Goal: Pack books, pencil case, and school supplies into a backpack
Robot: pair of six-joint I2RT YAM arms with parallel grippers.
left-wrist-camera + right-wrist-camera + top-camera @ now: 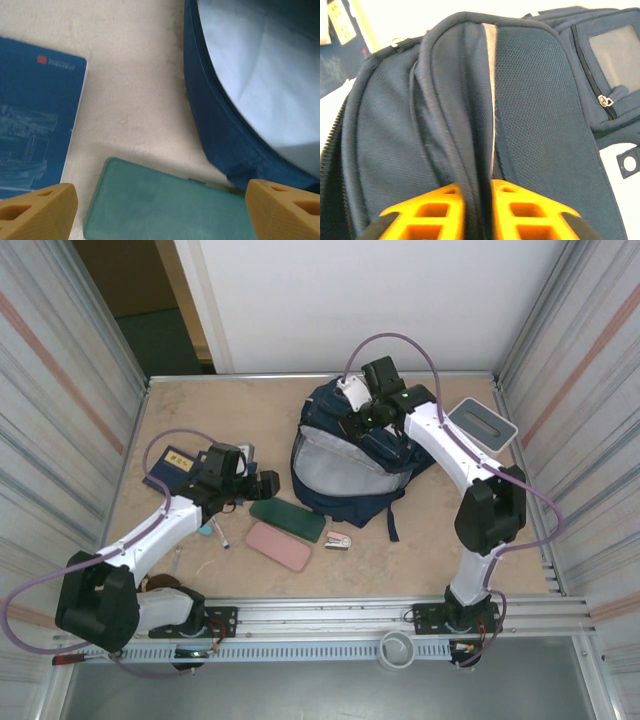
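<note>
At the middle of the tabletop (450,540) the backpack (345,490) is lying with its mouth gaping toward the left arm, pale lining showing. The right tool (476,187) is pinching a ridge of fabric beside the pale stripe at the bag's top, its jaws nearly together on the fold. The cloth looks soft and floppy, so this pinch is probably what is propping the mouth open. A bite on a folded ridge should be slipping less than one on a single layer.

Just beside the bag's rim the green case (165,205) is lying flat. The left tool (161,190) is hovering above it with jaws wide apart, a finger showing to either side and touching nothing. The case looks stiff, smooth and light. Taking it across its narrow width near the middle seems the safest hold, since the slick shell may be sliding under a light squeeze.

The book (35,125) is resting flat, close by on the case's other side. Being thin and bendy, it is likely calling for a grip at a raised edge.

The pink case (279,545), stapler (338,540) and pen (218,533) are lying nearer the arm bases. The pen looks prone to rolling, and the stapler looks small and dense
</note>
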